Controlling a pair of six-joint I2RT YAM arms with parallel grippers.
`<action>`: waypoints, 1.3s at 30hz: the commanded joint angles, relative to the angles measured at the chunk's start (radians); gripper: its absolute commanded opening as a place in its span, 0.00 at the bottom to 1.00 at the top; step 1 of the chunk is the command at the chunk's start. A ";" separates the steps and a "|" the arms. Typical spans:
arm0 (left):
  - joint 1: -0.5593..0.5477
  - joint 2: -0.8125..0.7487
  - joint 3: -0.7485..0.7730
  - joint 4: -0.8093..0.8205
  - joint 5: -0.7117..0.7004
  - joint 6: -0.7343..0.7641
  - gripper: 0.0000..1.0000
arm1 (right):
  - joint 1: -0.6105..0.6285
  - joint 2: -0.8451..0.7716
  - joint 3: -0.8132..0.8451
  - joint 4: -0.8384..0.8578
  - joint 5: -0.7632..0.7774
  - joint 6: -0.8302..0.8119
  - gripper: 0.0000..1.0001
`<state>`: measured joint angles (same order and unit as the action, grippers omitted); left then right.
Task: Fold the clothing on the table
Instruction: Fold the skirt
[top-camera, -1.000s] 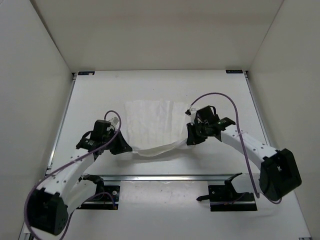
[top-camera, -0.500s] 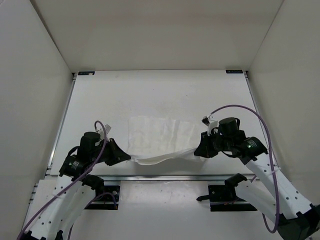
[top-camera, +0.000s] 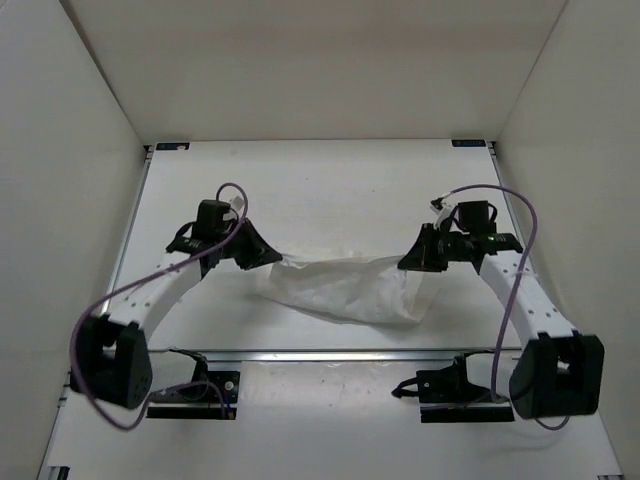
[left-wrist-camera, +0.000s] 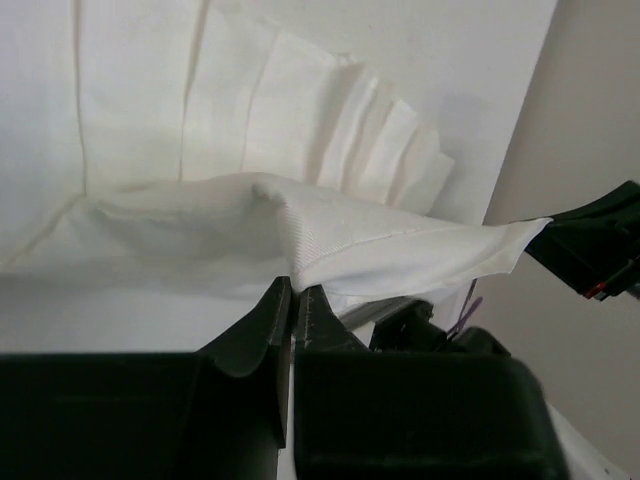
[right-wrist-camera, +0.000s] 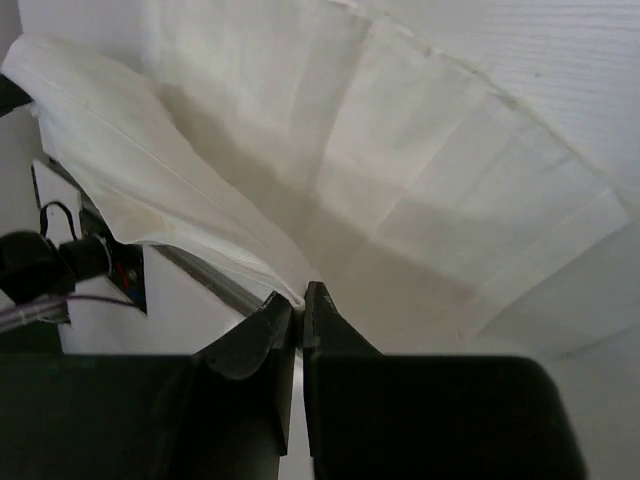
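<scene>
As seen from above, the left gripper (top-camera: 268, 256) sits at 9 o'clock of the clothing (top-camera: 345, 290), clenched on its left corner. In the left wrist view the 2 fingers (left-wrist-camera: 250, 340) stand almost together, with only a sliver between them. A hemmed edge of the clothing is pinched at their tips, and creased fabric spreads away toward 12 o'clock.

Between the 2 grippers the clothing hangs as a slack band over the table (top-camera: 330, 190). Its top edge runs from one grip to the other and its bulk droops toward 6 o'clock.

The right gripper (top-camera: 408, 262) sits at 3 o'clock of the clothing, likewise pinched tight on a corner. In the right wrist view its fingers (right-wrist-camera: 250, 345) press together with a folded edge caught at their tips. From there the clothing fans out toward 12 and 1 o'clock in long creased panels.
</scene>
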<state>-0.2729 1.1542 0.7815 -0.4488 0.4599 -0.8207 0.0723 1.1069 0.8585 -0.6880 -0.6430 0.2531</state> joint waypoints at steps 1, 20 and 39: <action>0.066 0.160 0.125 0.170 -0.150 0.020 0.00 | -0.048 0.109 -0.010 0.187 0.120 0.055 0.00; 0.077 0.433 0.196 0.344 -0.047 0.101 0.64 | -0.003 0.263 0.110 0.187 0.295 0.141 0.31; -0.092 0.834 0.269 0.664 0.083 -0.058 0.00 | 0.095 0.167 -0.173 0.176 0.085 0.236 0.03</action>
<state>-0.3641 2.0071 1.0370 0.1696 0.5453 -0.8749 0.1642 1.3640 0.7238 -0.5102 -0.5167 0.4507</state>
